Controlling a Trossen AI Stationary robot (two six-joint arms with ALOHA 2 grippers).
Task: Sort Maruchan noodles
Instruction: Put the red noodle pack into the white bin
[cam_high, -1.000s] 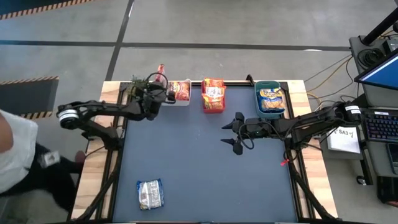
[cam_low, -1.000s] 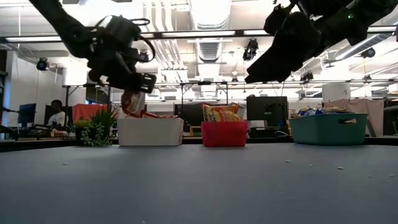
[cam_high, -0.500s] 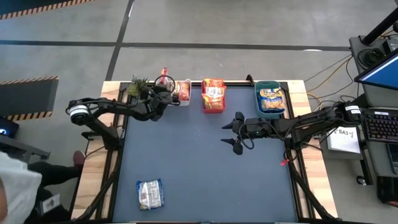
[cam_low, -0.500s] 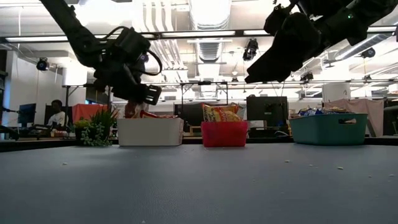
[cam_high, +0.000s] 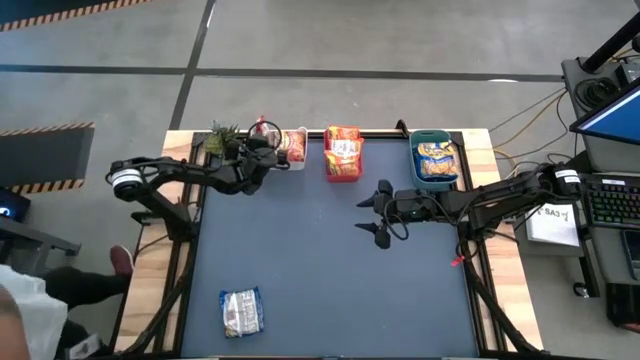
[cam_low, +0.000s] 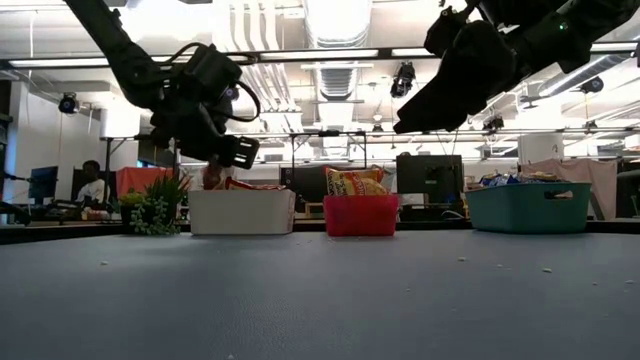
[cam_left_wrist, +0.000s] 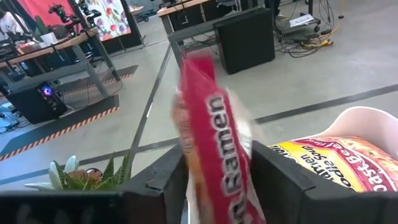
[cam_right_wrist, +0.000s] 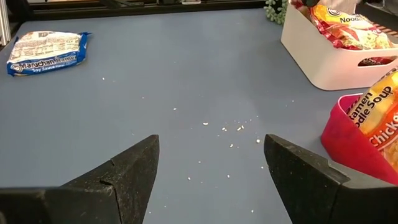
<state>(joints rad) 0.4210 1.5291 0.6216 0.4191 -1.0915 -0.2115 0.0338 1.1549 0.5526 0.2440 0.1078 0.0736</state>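
Your left gripper (cam_left_wrist: 214, 186), jaws loosening around the red ramen packet (cam_left_wrist: 214, 143), hangs above the white bin (cam_low: 241, 211); open fully (right gripper (cam_high: 381, 214) waits agape mid-table).

We read "Ramen" on the red-edged packet (cam_left_wrist: 214, 143), just above the white bin (cam_left_wrist: 367, 124). In that bin, an orange-yellow packet (cam_left_wrist: 339, 163) shows "Soup"; rest too cut off. "Maruchan" on the blue-white packet (cam_right_wrist: 45, 53), well apart from the bin. "Chicken", partly cut, on the packet (cam_right_wrist: 376, 115) in the pink bin (cam_right_wrist: 354, 152) beside it.
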